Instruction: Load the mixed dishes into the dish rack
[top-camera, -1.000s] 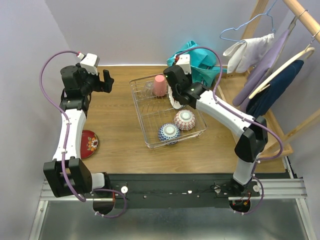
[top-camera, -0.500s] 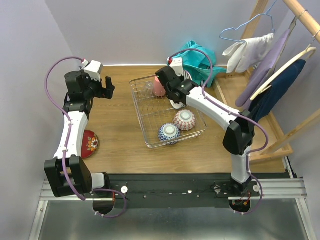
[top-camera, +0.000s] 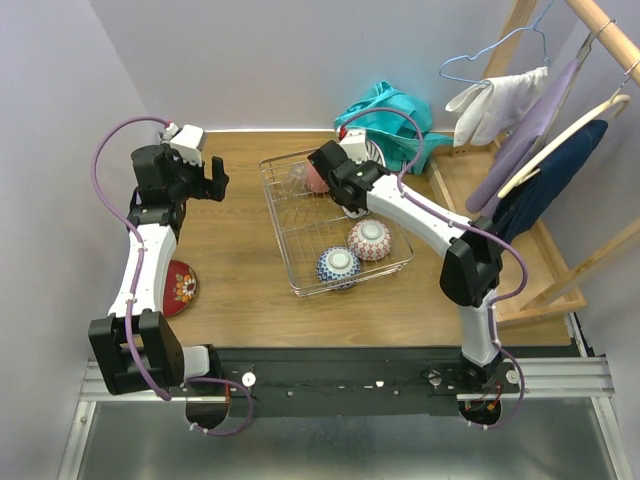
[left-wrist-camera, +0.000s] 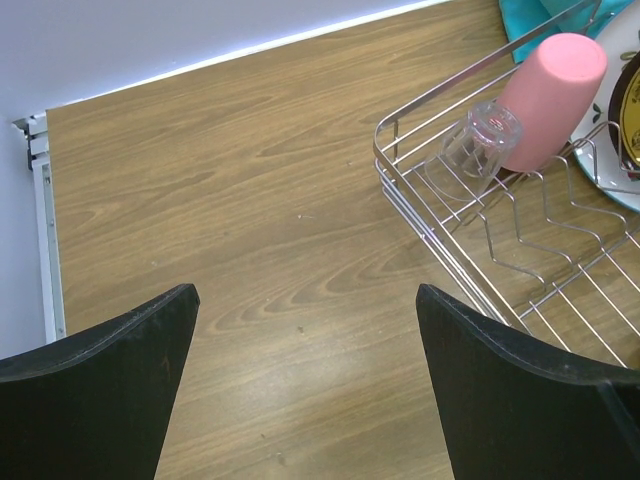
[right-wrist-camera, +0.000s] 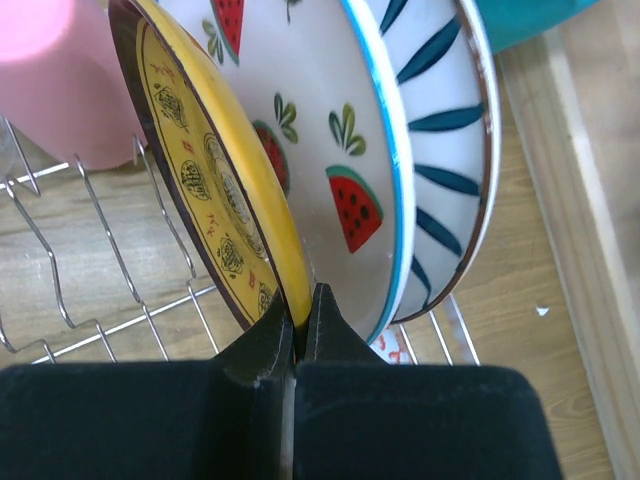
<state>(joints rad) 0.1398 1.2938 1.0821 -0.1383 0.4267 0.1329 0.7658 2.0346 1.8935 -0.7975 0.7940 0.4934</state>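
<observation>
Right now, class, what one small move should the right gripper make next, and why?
Probably open the right gripper and release the yellow saucer. The jaws are shut on its rim, and it stands on edge among the wires of the dish rack, beside the watermelon plate.

The left pincer (left-wrist-camera: 305, 300) hangs over the bare wooden surface (left-wrist-camera: 230, 200), its two dark fingers (left-wrist-camera: 100, 380) spread wide. Off to one side of them is a corner of the dish rack (left-wrist-camera: 400, 190). Inside that corner the pink cup (left-wrist-camera: 550, 100) touches the clear glass (left-wrist-camera: 475, 145). Deeper in the rack, past the cup, a white plate (left-wrist-camera: 612, 192) and a sliver of gold saucer (left-wrist-camera: 630, 115) show.
</observation>
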